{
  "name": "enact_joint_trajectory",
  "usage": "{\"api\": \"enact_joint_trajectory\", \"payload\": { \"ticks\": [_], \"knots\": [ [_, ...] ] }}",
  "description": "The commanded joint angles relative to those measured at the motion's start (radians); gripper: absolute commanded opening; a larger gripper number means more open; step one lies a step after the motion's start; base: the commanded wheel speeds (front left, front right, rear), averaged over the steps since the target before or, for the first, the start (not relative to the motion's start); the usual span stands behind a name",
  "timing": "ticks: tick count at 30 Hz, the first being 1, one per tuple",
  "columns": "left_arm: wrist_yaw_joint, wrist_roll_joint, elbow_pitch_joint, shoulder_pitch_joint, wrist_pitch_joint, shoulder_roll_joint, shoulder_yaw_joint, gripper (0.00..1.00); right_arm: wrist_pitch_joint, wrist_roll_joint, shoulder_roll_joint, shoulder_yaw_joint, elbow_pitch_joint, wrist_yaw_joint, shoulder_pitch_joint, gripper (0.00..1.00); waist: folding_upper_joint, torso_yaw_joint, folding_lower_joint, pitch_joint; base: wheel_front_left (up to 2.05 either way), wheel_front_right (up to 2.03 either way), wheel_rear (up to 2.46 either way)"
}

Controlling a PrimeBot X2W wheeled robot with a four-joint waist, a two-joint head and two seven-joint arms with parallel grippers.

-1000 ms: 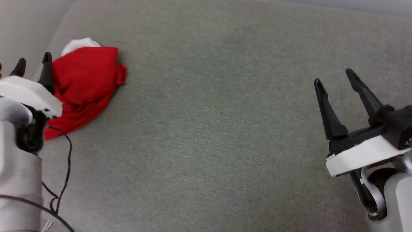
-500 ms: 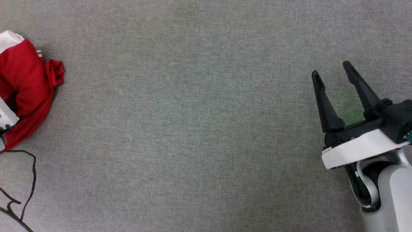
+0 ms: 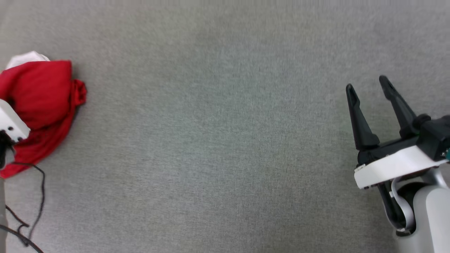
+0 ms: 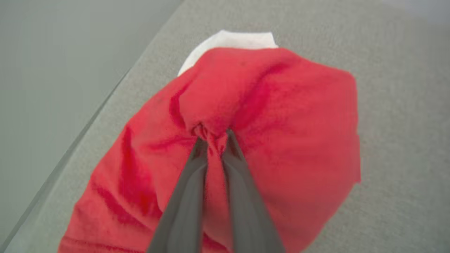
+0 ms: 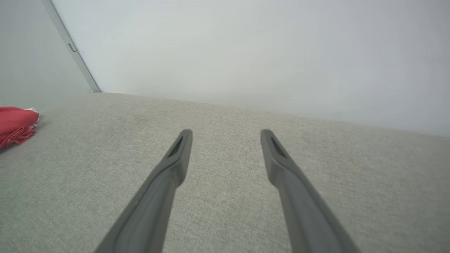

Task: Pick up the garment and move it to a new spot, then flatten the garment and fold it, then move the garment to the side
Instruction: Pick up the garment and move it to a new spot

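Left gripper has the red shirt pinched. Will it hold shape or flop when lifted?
Likely floppy: the shirt bunches into soft folds where the left gripper pinches. It should drape. Only a small tuck is held, so it may slip.

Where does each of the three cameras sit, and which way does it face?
Head: on the robot's head, looking down on the grey surface; right tool shows, open.
Left wrist: on the left arm, looking along the left tool, shut on the red shirt.
Right wrist: on the right arm, looking along the right tool across the surface to a pale wall.
Shared: all three show the shirt.
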Motion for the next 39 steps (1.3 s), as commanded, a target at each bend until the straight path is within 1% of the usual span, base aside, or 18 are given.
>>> {"api": "enact_joint_trajectory", "payload": {
  "ticks": [1, 7, 10, 13, 16, 18, 22, 26, 27, 29, 34, 39],
  "knots": [
    [0.007, 0.014, -0.017, 0.005, -0.036, 0.007, -0.002, 0.0, -0.001, 0.002, 0.008, -0.006, 0.0, 0.0, 0.019, 1.0, 0.0, 0.01, -0.0001, -0.058, 0.0, 0.0, 0.0],
    [0.021, 0.079, -0.087, 0.001, -0.236, 0.009, -0.027, 0.0, -0.001, 0.004, 0.03, -0.03, 0.006, 0.0, 0.071, 1.0, 0.0, 0.017, -0.0001, -0.175, 0.0, 0.0, 0.0],
    [0.01, 0.115, -0.124, 0.009, -0.315, 0.014, -0.054, 0.0, 0.003, 0.008, 0.04, -0.042, 0.004, 0.0, 0.098, 1.0, 0.0, 0.013, -0.0001, -0.222, 0.0, 0.0, 0.0],
    [0.01, 0.136, -0.166, 0.016, -0.388, -0.007, -0.076, 0.0, 0.01, 0.009, 0.047, -0.052, 0.005, 0.0, 0.126, 1.0, 0.0, 0.003, -0.0001, -0.266, 0.0, 0.0, 0.0],
    [0.016, 0.149, -0.206, 0.031, -0.434, -0.035, -0.098, 0.0, 0.018, 0.008, 0.054, -0.057, 0.002, 0.0, 0.146, 1.0, 0.0, -0.015, -0.0001, -0.303, 0.0, 0.0, 0.0],
    [0.021, 0.159, -0.237, 0.047, -0.454, -0.053, -0.117, 0.0, 0.018, 0.007, 0.057, -0.056, 0.002, 0.0, 0.161, 1.0, 0.0, -0.038, -0.0001, -0.325, 0.0, 0.0, 0.0],
    [0.012, 0.168, -0.316, 0.09, -0.486, -0.099, -0.155, 0.0, 0.024, 0.004, 0.064, -0.053, -0.004, 0.0, 0.179, 1.0, 0.0, -0.089, -0.0001, -0.353, 0.0, 0.0, 0.0],
    [0.013, 0.185, -0.405, 0.144, -0.484, -0.165, -0.223, 0.0, 0.027, 0.004, 0.068, -0.053, -0.006, 0.0, 0.197, 1.0, 0.0, -0.145, -0.0001, -0.363, 0.0, 0.0, 0.0],
    [0.008, 0.176, -0.429, 0.159, -0.484, -0.191, -0.241, 0.0, 0.028, 0.005, 0.07, -0.052, -0.007, 0.0, 0.201, 1.0, 0.0, -0.161, -0.0001, -0.362, 0.0, 0.0, 0.0],
    [0.0, 0.181, -0.463, 0.186, -0.474, -0.221, -0.279, 0.0, 0.027, 0.007, 0.071, -0.049, -0.008, 0.0, 0.202, 1.0, 0.0, -0.194, -0.0001, -0.355, 0.0, 0.0, 0.0],
    [-0.029, 0.17, -0.506, 0.249, -0.454, -0.319, -0.387, 0.0, 0.022, 0.013, 0.076, -0.05, -0.006, 0.0, 0.197, 1.0, 0.0, -0.264, -0.0001, -0.331, 0.0, 0.0, 0.0],
    [-0.059, 0.176, -0.486, 0.333, -0.445, -0.389, -0.515, 0.0, 0.015, 0.023, 0.081, -0.05, 0.006, 0.0, 0.207, 1.0, 0.0, -0.32, -0.0001, -0.317, 0.0, 0.0, 0.0]
  ]
}}
